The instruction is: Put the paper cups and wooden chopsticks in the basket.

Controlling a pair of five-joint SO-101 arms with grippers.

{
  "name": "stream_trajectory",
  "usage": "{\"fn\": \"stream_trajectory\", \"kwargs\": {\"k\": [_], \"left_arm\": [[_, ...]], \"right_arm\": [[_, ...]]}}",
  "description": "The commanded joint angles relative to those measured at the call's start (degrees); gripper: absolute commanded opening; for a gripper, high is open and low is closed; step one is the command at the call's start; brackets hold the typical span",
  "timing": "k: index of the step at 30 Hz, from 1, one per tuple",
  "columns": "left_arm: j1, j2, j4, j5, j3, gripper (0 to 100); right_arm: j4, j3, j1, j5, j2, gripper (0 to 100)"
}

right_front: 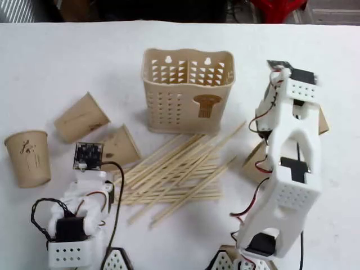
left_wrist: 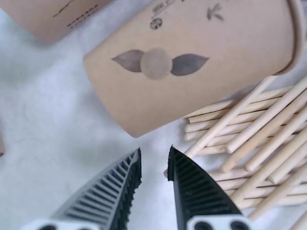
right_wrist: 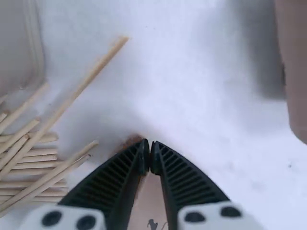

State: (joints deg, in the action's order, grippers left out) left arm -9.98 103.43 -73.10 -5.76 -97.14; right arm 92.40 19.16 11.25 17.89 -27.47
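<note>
The right claw (right_wrist: 147, 143) is closed on nothing, above a lying paper cup (right_front: 254, 162) right of the chopsticks. So shallow a bite could let the cup slip or crumple on the lift. The left claw (left_wrist: 154, 152), slightly parted and empty, hangs by a lying cup (left_wrist: 192, 62) that touches the chopsticks (right_front: 180, 174) at mid-table; a sweep there would scatter them. The basket (right_front: 185, 107), upright toward the far edge, holds nothing yet.
</note>
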Motion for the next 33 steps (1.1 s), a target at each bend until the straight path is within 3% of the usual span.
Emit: {"fn": "stream_trajectory", "kwargs": {"k": [1,6,12,19,33], "left_arm": [[0.31,0.31,-0.35,-0.44,0.09,11],[0.31,0.31,-0.35,-0.44,0.09,11],[0.31,0.31,-0.35,-0.44,0.09,11],[0.31,0.31,-0.35,-0.44,0.09,11],[0.31,0.31,-0.35,-0.44,0.09,11]], "right_arm": [[0.04,0.70,3.65,0.70,7.16,1.5],[2.68,0.53,4.88,3.43,15.25,2.5],[6.11,-4.57,-0.84,4.40,21.85,17.5],[6.11,-11.87,-9.27,4.31,22.02,17.9],[3.56,-12.75,-2.33,4.75,11.91,18.0]]}}
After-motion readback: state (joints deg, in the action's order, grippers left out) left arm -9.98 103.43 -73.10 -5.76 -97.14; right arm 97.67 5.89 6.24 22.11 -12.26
